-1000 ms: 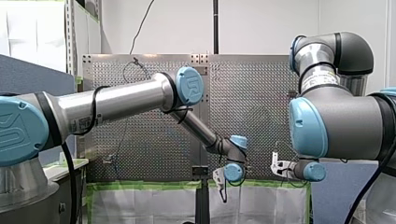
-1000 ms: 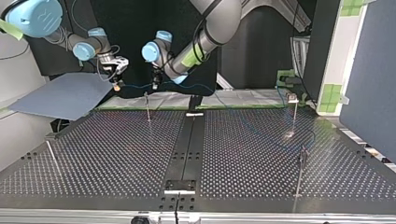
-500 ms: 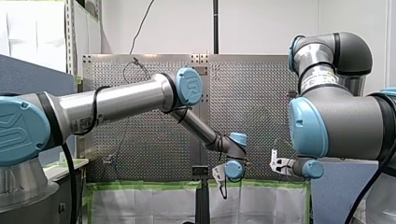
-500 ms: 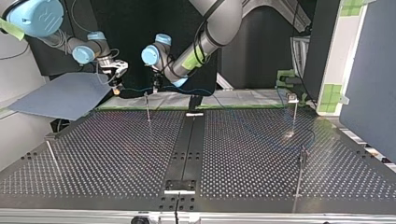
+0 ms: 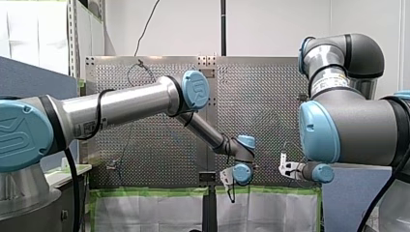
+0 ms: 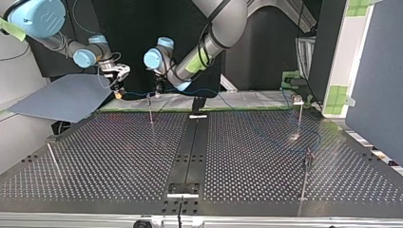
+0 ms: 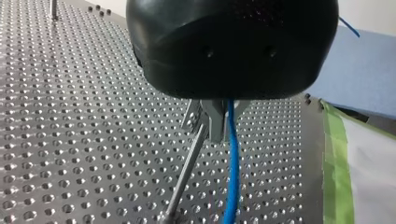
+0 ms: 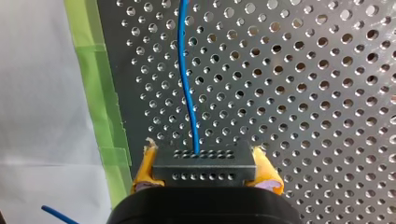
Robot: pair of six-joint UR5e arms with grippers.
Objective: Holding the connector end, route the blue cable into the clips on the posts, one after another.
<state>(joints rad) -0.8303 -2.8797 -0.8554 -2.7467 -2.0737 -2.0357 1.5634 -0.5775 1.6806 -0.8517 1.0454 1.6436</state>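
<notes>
Both claws have stayed near the thin metal post (image 6: 150, 108): our right claw (image 8: 204, 155) clamps the black rectangular connector (image 8: 205, 171) beside it, our left claw (image 7: 215, 126) pinches the thin blue cable (image 7: 232, 177) at its top, so we judge clipping close.

My left arm (image 5: 130, 104) and my right arm (image 5: 348, 125) are silver and dark grey tubes with round light-blue joint caps (image 5: 196, 89) bearing an embossed logo. A thin black cable (image 5: 98, 113) loops around the left arm's tube beside a small label. The left gripper (image 7: 215, 130) has a rounded black housing and metal fingers; the right gripper (image 8: 205, 161) has frayed yellow pads (image 8: 147, 168).
</notes>
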